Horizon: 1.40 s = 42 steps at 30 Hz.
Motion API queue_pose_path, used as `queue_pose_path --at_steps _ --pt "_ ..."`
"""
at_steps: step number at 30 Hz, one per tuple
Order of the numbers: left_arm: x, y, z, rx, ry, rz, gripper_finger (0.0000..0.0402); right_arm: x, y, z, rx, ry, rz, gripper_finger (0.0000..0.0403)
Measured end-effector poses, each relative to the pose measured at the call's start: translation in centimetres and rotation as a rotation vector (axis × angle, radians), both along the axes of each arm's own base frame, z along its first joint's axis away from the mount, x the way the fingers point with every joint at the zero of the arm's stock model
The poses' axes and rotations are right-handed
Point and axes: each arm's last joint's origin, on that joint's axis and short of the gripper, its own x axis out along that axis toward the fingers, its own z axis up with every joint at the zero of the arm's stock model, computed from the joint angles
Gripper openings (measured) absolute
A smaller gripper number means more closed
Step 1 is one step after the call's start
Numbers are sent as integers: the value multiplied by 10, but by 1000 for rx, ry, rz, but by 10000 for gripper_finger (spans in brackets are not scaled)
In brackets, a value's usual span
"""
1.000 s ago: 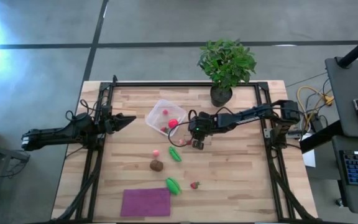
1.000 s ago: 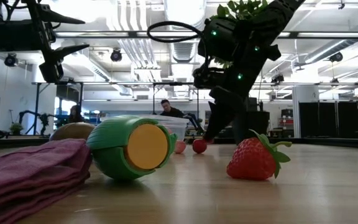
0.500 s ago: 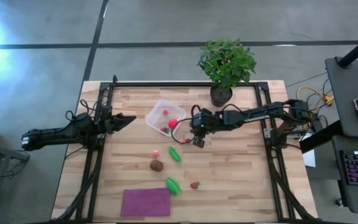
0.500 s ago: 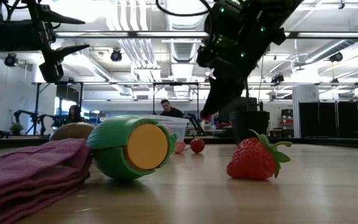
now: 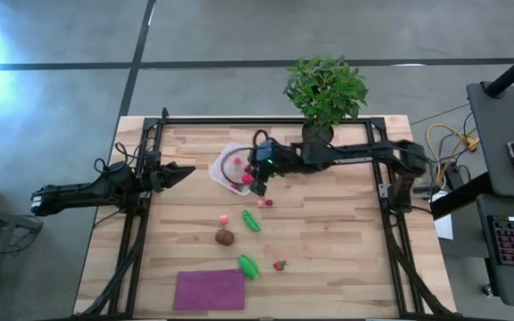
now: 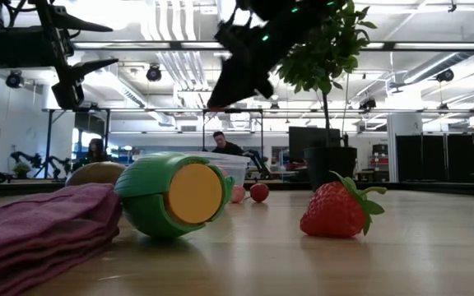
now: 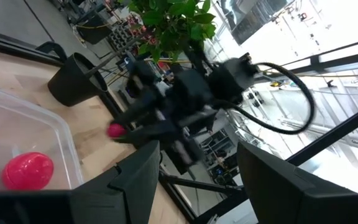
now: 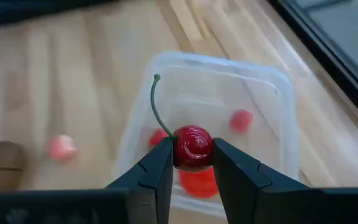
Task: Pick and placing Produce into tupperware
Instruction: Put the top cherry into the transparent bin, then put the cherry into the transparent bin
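Observation:
My right gripper (image 5: 257, 178) hangs over the clear tupperware (image 5: 232, 163), shut on a dark red cherry (image 8: 194, 148) with a green stem. In the tub lie a red ball (image 7: 28, 171) and small pink and red bits (image 8: 241, 120). On the table lie a small red piece (image 5: 259, 202), a pink bit (image 5: 224, 218), two green pieces (image 5: 251, 220) (image 5: 248, 266), a brown oval (image 5: 225, 237) and a strawberry (image 5: 280, 265). My left gripper (image 5: 186, 169) waits open at the table's left. My right gripper pinches the cherry's round body (image 8: 194, 148) between its two fingers, one on each side. The fingers slant down from the table's right. The cherry is lifted clear above the tub, and its stem (image 8: 156, 106) curves up and away from the fingers.
A potted plant (image 5: 326, 89) stands at the far edge, behind the right arm. A folded purple cloth (image 5: 209, 290) lies at the near edge. Black rails (image 5: 136, 241) run along the table's left and right sides.
My right gripper has risen from just above the table, near the small red piece, and gone toward the table's left and far edge. It now hangs over the tupperware with the cherry lifted clear. The loose pieces on the table have stayed put.

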Motion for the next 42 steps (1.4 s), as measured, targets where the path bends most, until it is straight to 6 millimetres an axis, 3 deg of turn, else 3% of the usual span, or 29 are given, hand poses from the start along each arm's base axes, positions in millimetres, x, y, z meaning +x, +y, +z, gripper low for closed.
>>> queue_pose_path --at_steps 4,8,11,15,20,22,27,29,33,42 --pt "0 0 0 0 1 -1 201 26 -17 -22 86 137 37 118" --pt "0 0 0 0 1 -1 201 50 -21 -39 92 229 81 141" --pt "0 0 0 0 1 0 201 60 -20 -38 89 271 100 160" --pt "0 0 0 0 1 -1 201 62 -20 -21 87 267 98 185" --pt "0 0 0 0 1 -1 201 45 -14 12 24 288 54 206" --pt "0 0 0 0 1 -1 201 33 -8 17 7 323 52 211" --pt "0 0 0 0 1 0 201 -2 15 -19 26 463 95 216" --pt "0 0 0 0 1 -1 201 -11 29 -28 17 409 122 216" --pt "0 0 0 0 1 -1 201 -26 50 -26 -5 245 152 216" --pt "0 0 0 0 1 -1 201 -48 54 -62 38 330 102 217"
